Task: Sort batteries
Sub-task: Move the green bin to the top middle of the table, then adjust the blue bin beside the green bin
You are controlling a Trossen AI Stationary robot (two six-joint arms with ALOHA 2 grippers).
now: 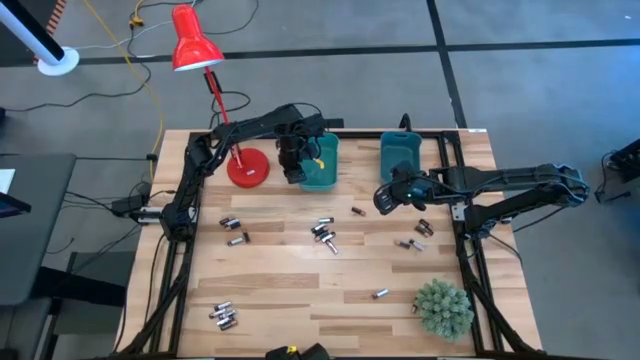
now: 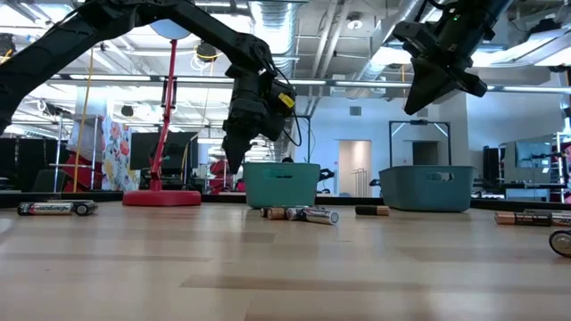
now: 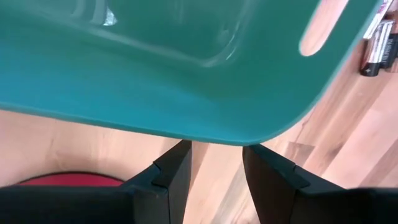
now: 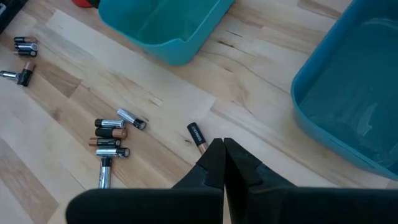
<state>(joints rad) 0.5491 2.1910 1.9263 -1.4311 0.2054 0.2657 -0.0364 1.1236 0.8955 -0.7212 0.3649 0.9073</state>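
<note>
Many small batteries lie scattered on the wooden table, with a cluster (image 1: pixel 322 232) at the middle, a small group at the left and a group (image 1: pixel 222 316) near the front. Two teal bins stand at the far side, the left one (image 1: pixel 322 172) and the right one (image 1: pixel 400 155). My left gripper (image 3: pixel 216 163) hangs open beside the left bin's left wall (image 3: pixel 186 106), pointing down, with only bare table between its fingers. My right gripper (image 4: pixel 222 154) is shut and empty, raised above the table in front of the right bin (image 4: pixel 354 106); a single battery (image 4: pixel 196 135) lies just beyond its tips.
A red desk lamp stands with its base (image 1: pixel 247 168) just left of my left gripper and its shade (image 1: pixel 193 42) beyond the table's far edge. A green plant (image 1: pixel 443 307) sits at the near right corner. Black frame rails run along both sides.
</note>
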